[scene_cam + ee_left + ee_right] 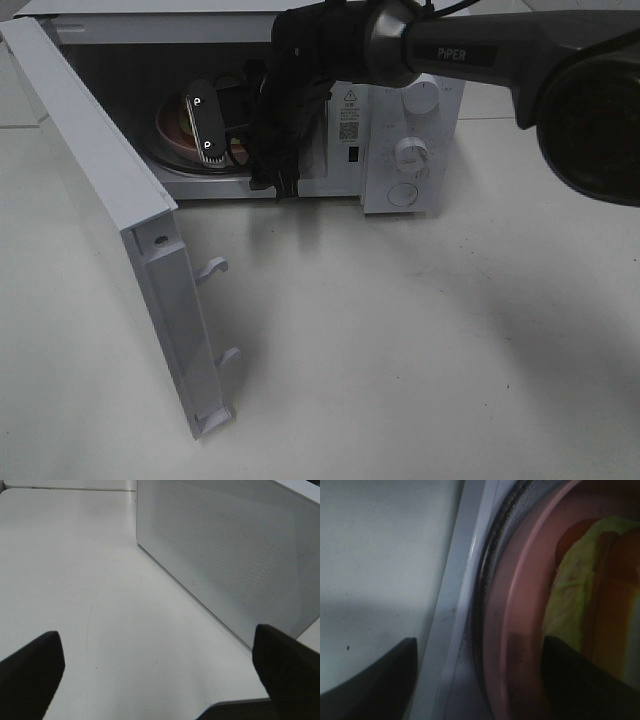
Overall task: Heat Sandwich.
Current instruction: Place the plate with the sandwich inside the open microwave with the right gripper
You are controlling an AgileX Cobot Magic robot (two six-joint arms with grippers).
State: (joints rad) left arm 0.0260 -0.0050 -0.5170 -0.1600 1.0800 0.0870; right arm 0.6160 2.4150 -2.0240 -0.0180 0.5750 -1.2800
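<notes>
**Sandwich in the oven, claw wide over the plate's rim**

We find the sandwich point(575, 580) on its pink plate point(520, 605) inside the microwave point(410, 150), whose door point(100, 200) stands swung wide. The right gripper point(477, 652) reaches into the cavity with its jaws well apart, gripping nothing. The plate's rim runs between them: one finger hangs over the oven floor outside the plate, the other over the sandwich itself. So the sandwich lies under and just beside the claw, on the side of one finger. Its layers (yellow-green filling, orange-red next to it) run roughly along the fingers, not across the gap.

The left gripper point(157, 635) hangs wide and empty over the table point(75, 555), near a white perforated panel point(230, 555) that we take for the door.

We judge that the placing is done. What is left is to draw the right arm straight back without catching the rim, and then to shut the door, to which the left arm is nearer.
</notes>
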